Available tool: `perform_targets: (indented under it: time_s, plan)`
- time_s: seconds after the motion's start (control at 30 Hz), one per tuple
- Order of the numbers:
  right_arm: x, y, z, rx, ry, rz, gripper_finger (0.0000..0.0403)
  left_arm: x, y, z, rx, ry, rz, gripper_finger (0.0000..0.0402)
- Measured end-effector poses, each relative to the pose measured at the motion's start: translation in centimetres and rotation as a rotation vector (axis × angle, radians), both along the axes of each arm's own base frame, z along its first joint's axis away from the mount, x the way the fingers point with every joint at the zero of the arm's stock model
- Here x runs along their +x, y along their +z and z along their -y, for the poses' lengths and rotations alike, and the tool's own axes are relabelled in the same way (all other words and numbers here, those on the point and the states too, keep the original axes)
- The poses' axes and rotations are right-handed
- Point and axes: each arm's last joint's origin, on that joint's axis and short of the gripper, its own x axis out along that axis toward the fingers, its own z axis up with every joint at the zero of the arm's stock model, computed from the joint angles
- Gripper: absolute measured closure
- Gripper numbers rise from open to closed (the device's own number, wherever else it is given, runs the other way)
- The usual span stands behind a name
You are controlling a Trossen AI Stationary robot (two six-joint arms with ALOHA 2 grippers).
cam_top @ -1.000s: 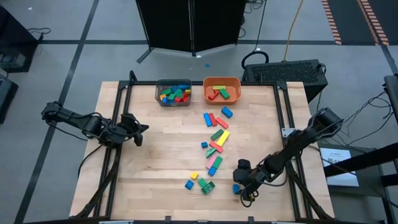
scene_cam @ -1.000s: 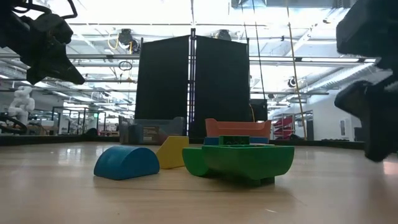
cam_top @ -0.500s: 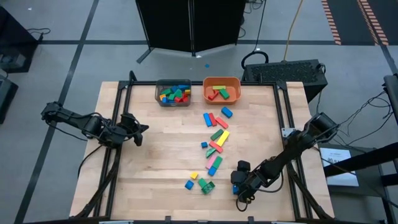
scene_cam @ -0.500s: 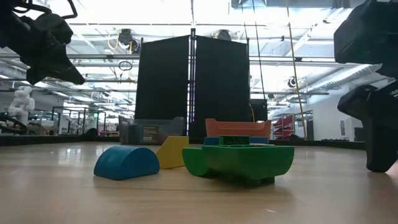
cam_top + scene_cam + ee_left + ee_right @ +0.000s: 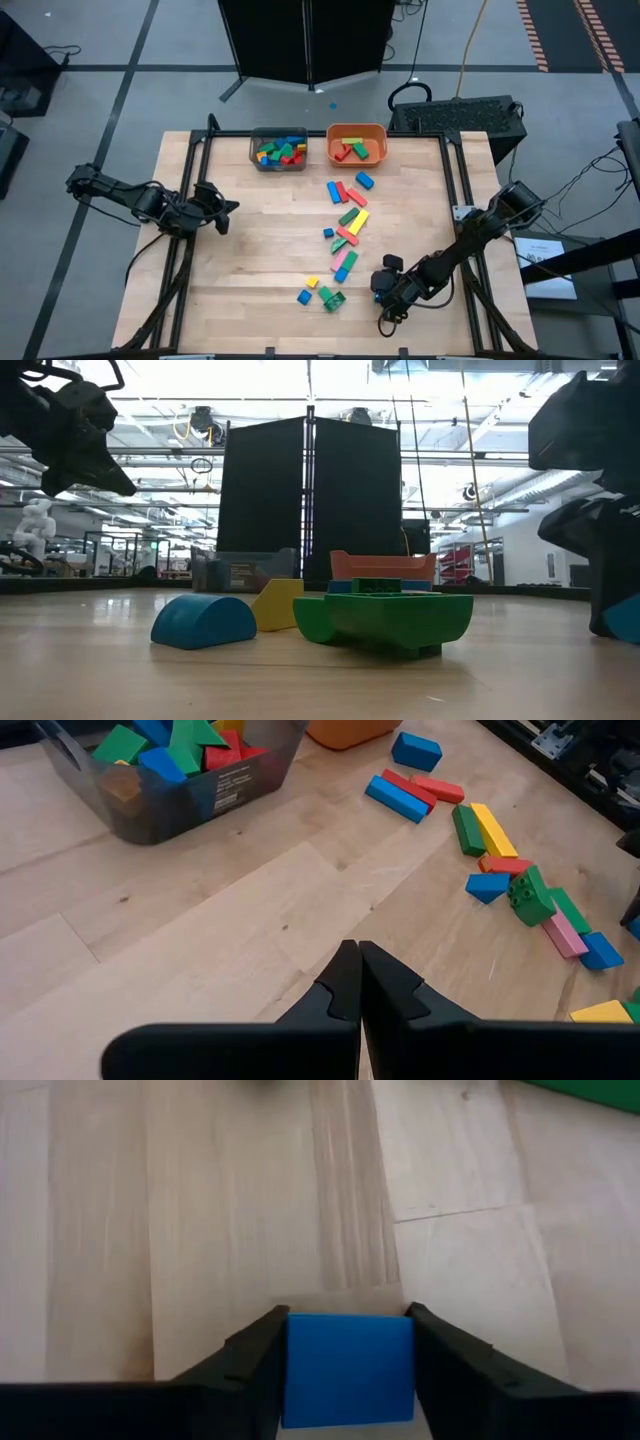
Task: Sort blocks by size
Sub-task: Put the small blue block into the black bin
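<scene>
the left claw (image 5: 228,208) is hanging at the table's (image 5: 260,260) left side, pressed together on nothing, well apart from the blocks. a loose line of blocks (image 5: 346,222) is running down the middle. the right claw (image 5: 348,1342) is sitting at the near right, its fingers (image 5: 245,1355) flanking a small blue block (image 5: 348,1367), squarely between them and seemingly touching both. the right arm is far nearer.

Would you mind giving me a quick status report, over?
Right gripper closed on a blue block at table level. Left gripper shut, empty, waiting at the left side. Nothing obstructing.
</scene>
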Motion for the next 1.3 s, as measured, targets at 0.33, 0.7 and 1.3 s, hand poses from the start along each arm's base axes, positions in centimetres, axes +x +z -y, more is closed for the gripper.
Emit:
perform_targets:
  time_s: [0.33,0.7,1.3]
  plan:
    - [0.9,0.8,0.0,0.007,-0.056,-0.003,0.0247,0.0,0.0,0.0,-0.002,-0.003,-0.002,0.0401]
    - [10.6,9.8,6.4,-0.230,0.030,0.254,0.0247,0.0,0.0,0.0,0.003,-0.005,-0.007,0.0401]
    - [22.5,13.8,33.2,-0.201,-0.495,0.638,0.0247,-0.5,-0.5,-0.2,0.053,0.013,-0.070,0.0401]
